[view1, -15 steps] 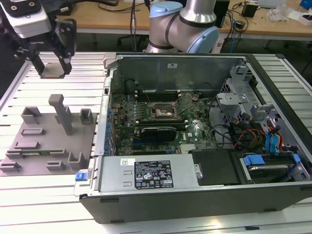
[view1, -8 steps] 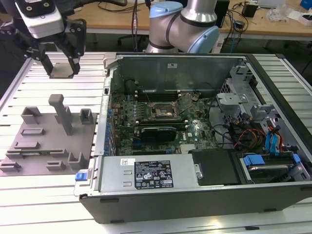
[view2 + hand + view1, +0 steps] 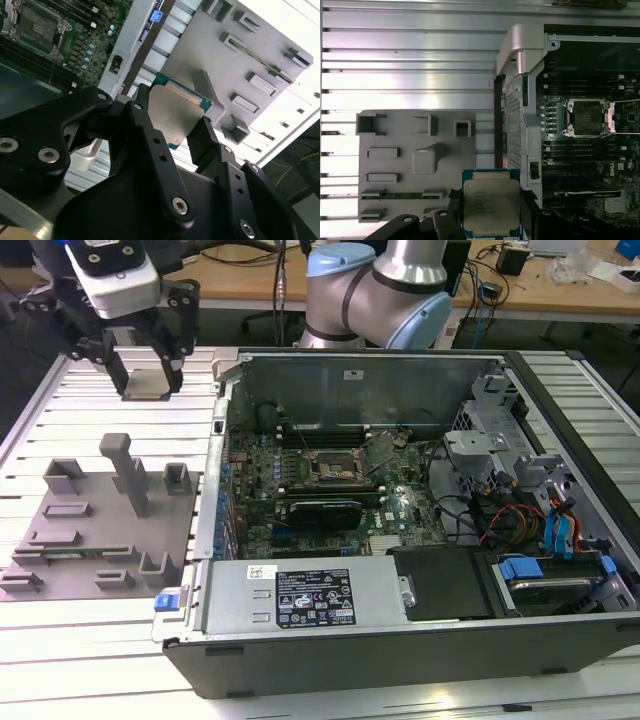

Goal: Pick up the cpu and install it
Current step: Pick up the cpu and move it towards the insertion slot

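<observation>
A slatted metal table (image 3: 60, 640) carries a grey fixture tray (image 3: 100, 540) with raised pockets and an upright post (image 3: 125, 472), and just beside it, towards the exterior view's right, an open computer case (image 3: 400, 660). Inside the case lie the green motherboard (image 3: 300, 490), the dark socket (image 3: 585, 117), a power supply (image 3: 300, 598) bearing a white label, and a tangle of cables (image 3: 500, 515) by the drive bays. The case's side wall (image 3: 517, 125) rises between the tray and the socket. The gripper (image 3: 146, 365) hangs over the table beyond the tray's far edge, well apart from the socket, its black fingers (image 3: 145, 130) pinching the cpu (image 3: 491, 207) by two opposite edges. The cpu is a flat square with a dull silvery lid and a thin green rim showing around it; it is lifted clear of the tray. Its underside is hidden, one edge is cut off in the first wrist view, and the fine print on its lid cannot be made out.
</observation>
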